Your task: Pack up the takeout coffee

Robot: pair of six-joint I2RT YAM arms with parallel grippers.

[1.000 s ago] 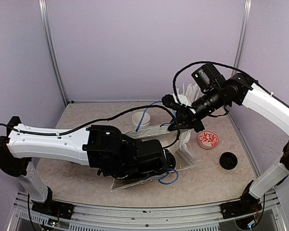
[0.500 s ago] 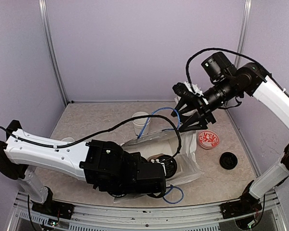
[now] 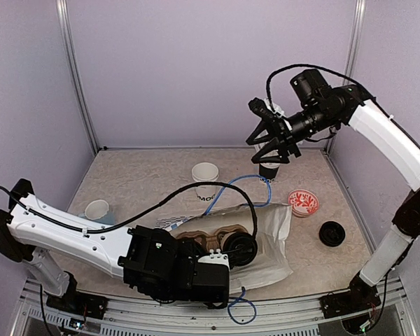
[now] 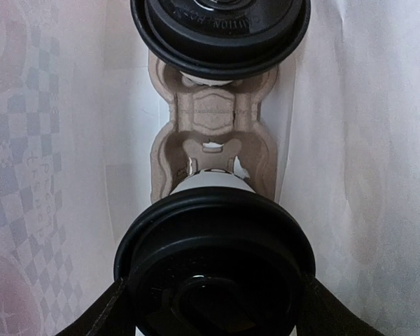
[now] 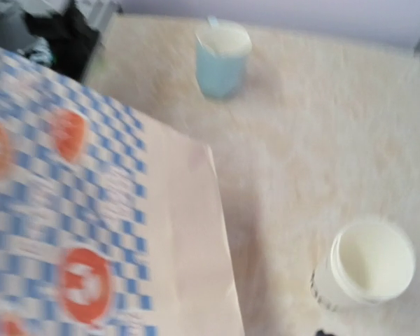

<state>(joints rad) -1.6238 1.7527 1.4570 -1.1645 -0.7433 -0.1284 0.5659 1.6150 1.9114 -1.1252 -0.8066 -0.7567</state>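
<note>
A takeout coffee cup with a black lid (image 4: 213, 266) stands in a brown cardboard carrier (image 4: 213, 133) inside the paper bag (image 3: 273, 231), which stands upright. My left gripper (image 4: 213, 297) is shut on that lidded cup, its fingers (image 4: 105, 315) against both sides of the lid. A second lidded cup (image 4: 220, 28) sits in the carrier's far slot. An open white cup (image 3: 205, 173) stands on the table behind the bag. My right gripper (image 3: 269, 145) hangs open high above the table's back right, holding nothing.
A light-blue mug (image 3: 98, 208) stands at the left. A red-patterned round dish (image 3: 303, 203) and a loose black lid (image 3: 332, 233) lie right of the bag. A black-banded cup (image 3: 269, 170) stands under the right gripper. Blue cable (image 3: 241, 311) loops near the front edge.
My right gripper has opened, let go of the bag's mouth and risen up and back. The bag still stands open. My left arm has drawn toward the near edge with the cup.
</note>
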